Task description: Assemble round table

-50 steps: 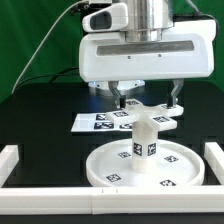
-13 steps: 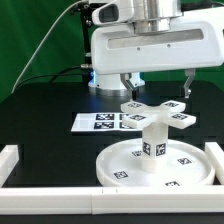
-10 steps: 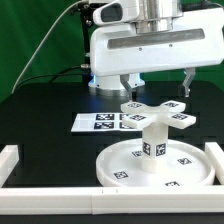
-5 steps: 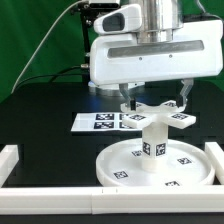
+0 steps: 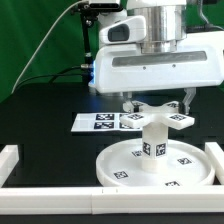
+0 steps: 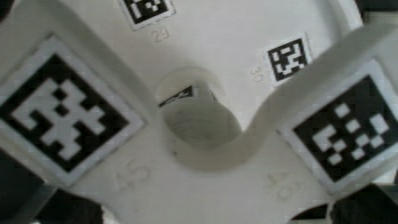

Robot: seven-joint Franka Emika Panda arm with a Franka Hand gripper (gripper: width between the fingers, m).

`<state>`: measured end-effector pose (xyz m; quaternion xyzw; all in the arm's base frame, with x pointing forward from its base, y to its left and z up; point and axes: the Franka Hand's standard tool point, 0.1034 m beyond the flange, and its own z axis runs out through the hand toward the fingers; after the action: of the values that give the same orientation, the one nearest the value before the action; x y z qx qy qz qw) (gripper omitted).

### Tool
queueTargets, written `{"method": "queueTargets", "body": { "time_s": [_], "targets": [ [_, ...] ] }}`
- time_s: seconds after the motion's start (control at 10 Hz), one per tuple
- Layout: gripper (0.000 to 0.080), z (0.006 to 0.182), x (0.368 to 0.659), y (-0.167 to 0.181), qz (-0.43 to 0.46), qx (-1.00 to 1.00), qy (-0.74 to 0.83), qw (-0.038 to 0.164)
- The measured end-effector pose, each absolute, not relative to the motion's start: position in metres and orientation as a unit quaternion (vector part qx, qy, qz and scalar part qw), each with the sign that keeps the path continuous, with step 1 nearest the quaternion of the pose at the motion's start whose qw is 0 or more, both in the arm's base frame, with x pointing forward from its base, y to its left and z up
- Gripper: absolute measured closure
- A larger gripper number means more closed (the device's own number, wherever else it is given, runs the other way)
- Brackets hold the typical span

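The large rimmed round disc (image 5: 120, 165) lies flat on the black table. The short thick leg (image 5: 153, 143) stands upright on its middle. A white cross-shaped part with tags (image 5: 160, 113) sits on top of the leg. My gripper (image 5: 157, 104) hangs directly over that cross part, with one finger (image 5: 128, 103) at one side and the other (image 5: 188, 100) at the opposite side, wide apart. The wrist view looks straight down on the cross part (image 6: 125, 45) and its round hub (image 6: 205, 125) from very close. The gripper (image 6: 210, 206) shows there only as dark fingertips at the frame's corners.
The marker board (image 5: 98, 122) lies flat behind the disc toward the exterior view's left. White rails border the work area at the front (image 5: 60, 193), at the left (image 5: 10, 158) and at the right (image 5: 216, 155). The robot base stands at the back.
The gripper has come down from above the cross part until its fingers sit level with it, one on each side. The disc, leg and cross part have shifted a little toward the exterior view's right.
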<state>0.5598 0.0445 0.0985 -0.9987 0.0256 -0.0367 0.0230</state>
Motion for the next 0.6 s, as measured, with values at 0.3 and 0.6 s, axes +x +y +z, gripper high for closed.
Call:
{"method": "queueTargets", "body": {
  "time_s": [0.3, 0.6],
  "targets": [
    [0.0361, 0.0986, 0.5603, 0.0415, -0.035, -0.993, 0.107, 0.026],
    [0.0361, 0.0981, 0.5616, 0.0408, -0.038, -0.964, 0.261, 0.03]
  ]
}}
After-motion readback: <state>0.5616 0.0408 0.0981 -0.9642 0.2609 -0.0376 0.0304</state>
